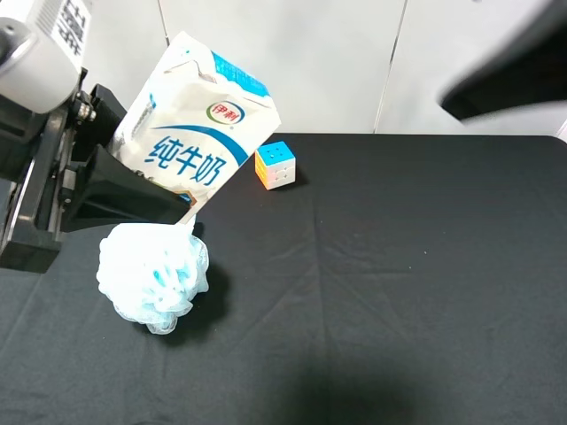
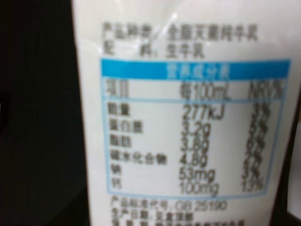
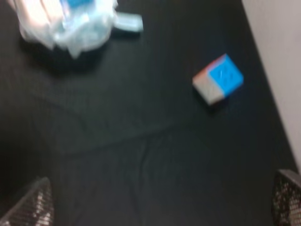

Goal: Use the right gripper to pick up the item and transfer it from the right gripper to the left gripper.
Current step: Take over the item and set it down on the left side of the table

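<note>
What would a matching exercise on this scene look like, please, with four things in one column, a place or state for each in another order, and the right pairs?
Things:
1. milk carton
2. puzzle cube
3. bath pouf
4. right gripper

Places or states:
A. open, holding nothing
B. on the table, near its far edge
C. up off the table and tilted, clamped in the left gripper
D. on the table, at the left of the high view

Pairs: 1-C, 2-B, 3-D, 4-A.

White carton, blue writing; multicoloured cube; pale-blue pouf
</note>
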Action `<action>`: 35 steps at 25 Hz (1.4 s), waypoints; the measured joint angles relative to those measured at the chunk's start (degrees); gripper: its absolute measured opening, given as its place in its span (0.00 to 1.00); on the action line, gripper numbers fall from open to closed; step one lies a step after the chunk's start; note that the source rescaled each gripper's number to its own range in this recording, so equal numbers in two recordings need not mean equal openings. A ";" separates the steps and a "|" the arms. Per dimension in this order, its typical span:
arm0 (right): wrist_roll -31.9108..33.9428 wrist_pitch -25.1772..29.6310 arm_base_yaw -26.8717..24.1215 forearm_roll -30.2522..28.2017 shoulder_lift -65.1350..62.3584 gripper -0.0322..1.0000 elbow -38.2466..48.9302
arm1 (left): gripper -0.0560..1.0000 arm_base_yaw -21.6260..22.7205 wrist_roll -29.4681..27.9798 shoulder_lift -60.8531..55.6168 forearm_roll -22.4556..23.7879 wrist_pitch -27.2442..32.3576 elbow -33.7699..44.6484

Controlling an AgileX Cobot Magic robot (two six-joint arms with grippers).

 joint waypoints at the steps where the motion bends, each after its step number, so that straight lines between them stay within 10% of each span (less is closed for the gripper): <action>1: 1.85 0.06 0.00 -0.44 -1.79 0.98 2.39 | 0.06 0.00 0.00 0.00 0.00 0.00 0.00; 21: 35.71 0.17 0.00 -6.75 -43.07 0.98 37.01 | 0.06 0.00 0.00 0.00 0.00 0.00 0.00; 35: 37.26 -10.49 0.00 -6.94 -59.85 0.98 48.51 | 0.06 0.00 0.00 0.00 0.00 0.00 0.00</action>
